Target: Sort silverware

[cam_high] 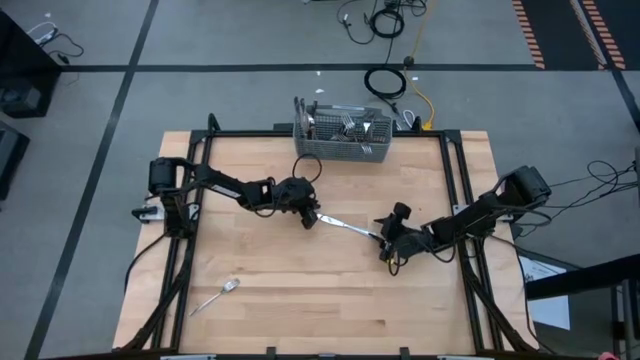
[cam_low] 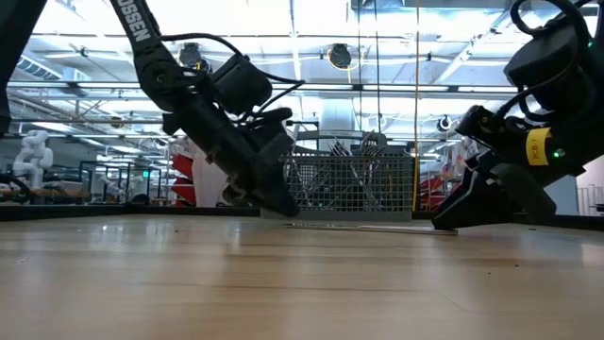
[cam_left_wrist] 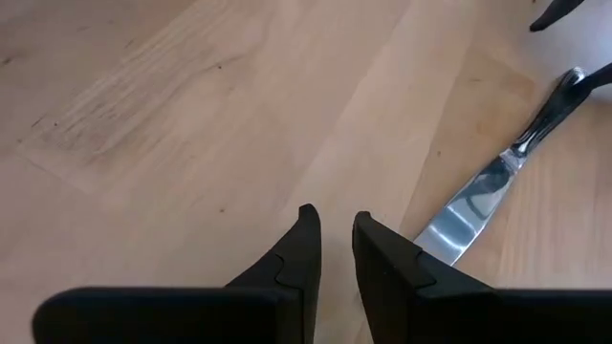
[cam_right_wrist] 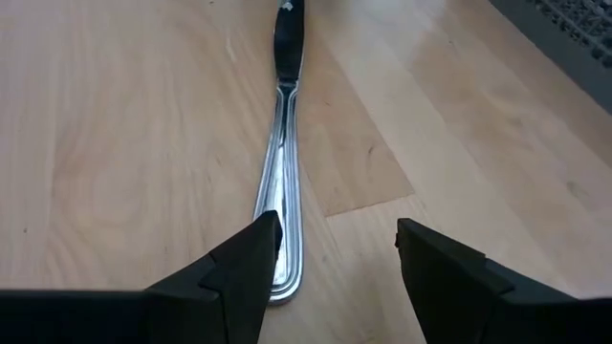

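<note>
Fork [cam_high: 216, 296]: lying alone on the table [cam_high: 300, 310] near the front left corner; only the high view is showing it.
Left gripper [cam_high: 312, 218]: sitting at mid-table, tips down at the knife's blade end; its wrist view is showing the fingers [cam_left_wrist: 304, 250] nearly together, gripping nothing, the blade just beside them.
Knife [cam_high: 345, 227]: lying flat between both grippers; the low view is showing it only as a thin line on the wood.
Basket [cam_high: 344, 137]: standing at the far edge, holding upright silverware [cam_high: 350, 125].
Right gripper [cam_high: 384, 246]: resting at the knife's handle end; its wrist view is showing the fingers [cam_right_wrist: 251, 263] wide apart, the handle [cam_right_wrist: 280, 244] lying against one finger.
</note>
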{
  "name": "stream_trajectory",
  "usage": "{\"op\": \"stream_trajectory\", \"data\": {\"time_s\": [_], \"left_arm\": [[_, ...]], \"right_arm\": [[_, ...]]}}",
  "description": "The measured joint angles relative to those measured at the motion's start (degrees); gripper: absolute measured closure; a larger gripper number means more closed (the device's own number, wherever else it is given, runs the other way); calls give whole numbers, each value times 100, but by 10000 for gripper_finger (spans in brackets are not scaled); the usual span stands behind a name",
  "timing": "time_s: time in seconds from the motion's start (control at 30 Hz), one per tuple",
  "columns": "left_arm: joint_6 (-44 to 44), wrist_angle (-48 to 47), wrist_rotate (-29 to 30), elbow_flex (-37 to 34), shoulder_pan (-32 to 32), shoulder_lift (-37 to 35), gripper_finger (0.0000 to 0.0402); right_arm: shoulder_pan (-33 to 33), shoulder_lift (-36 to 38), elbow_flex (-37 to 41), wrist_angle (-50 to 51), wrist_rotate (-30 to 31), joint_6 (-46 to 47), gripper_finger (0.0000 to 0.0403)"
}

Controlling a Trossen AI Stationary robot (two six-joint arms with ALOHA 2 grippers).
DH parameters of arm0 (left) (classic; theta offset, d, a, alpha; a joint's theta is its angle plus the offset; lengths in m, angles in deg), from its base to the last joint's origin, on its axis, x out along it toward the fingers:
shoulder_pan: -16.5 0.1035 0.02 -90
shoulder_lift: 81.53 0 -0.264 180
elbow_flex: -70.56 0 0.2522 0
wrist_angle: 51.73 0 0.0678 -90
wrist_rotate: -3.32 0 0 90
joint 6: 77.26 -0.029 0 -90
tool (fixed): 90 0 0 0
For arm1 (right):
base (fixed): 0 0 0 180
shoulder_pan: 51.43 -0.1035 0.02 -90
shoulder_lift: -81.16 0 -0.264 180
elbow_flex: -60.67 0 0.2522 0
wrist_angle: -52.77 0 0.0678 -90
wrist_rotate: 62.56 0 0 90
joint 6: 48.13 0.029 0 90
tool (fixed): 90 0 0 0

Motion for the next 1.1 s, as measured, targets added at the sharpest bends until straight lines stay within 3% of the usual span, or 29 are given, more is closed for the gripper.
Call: {"op": "stream_trajectory", "data": {"time_s": [0.17, 0.4, 0.67, 0.9, 1.1], "left_arm": [[113, 93, -122, 20, 4, -52, 332], [-483, 557, -1252, 59, -155, -612, 332], [-1518, 61, -1248, 39, -475, -194, 332], [-1676, 113, -150, 44, -599, 90, 332], [-1680, 283, -456, 47, -616, 226, 332]], "right_arm": [[41, 0, 0, 30, -49, -47, 195], [36, -26, 34, -117, 130, 155, 195], [36, -28, 35, -122, 162, 159, 195], [39, -35, 35, -144, 196, 193, 195], [39, -35, 35, -142, 209, 173, 195]]}}
